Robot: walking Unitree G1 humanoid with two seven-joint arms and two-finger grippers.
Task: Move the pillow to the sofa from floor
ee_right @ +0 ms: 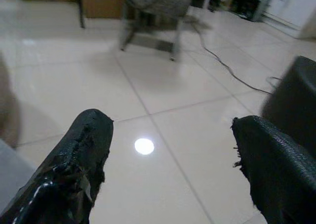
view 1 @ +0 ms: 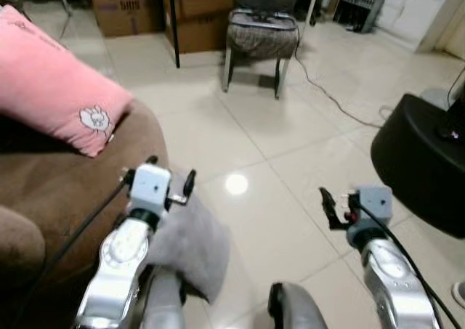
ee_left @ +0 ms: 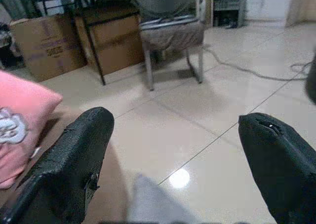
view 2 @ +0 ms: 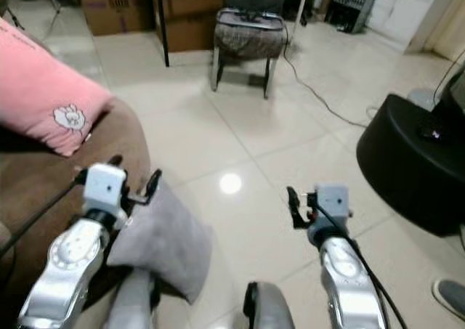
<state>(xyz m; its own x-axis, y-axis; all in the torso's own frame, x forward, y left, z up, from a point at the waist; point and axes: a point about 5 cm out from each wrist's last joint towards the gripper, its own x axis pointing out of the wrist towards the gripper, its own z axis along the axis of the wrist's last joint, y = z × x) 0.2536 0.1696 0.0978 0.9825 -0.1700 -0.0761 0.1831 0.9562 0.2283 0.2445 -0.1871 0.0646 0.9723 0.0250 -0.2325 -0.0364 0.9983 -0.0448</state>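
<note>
arms silver | tool fingers (ee_left: 69,169) black | wrist cables black

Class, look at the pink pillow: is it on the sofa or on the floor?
On the sofa. The pink pillow rests on the brown sofa, above the tiled floor; neither gripper touches it.

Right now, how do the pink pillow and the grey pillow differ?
The pink pillow lies on the brown sofa; the grey pillow leans low against the sofa's side, beneath the left gripper, seemingly not up on the seat. The pink pillow carries a small cartoon print; the grey pillow looks plain. Both are soft cushions, and neither is held by a gripper.
</note>
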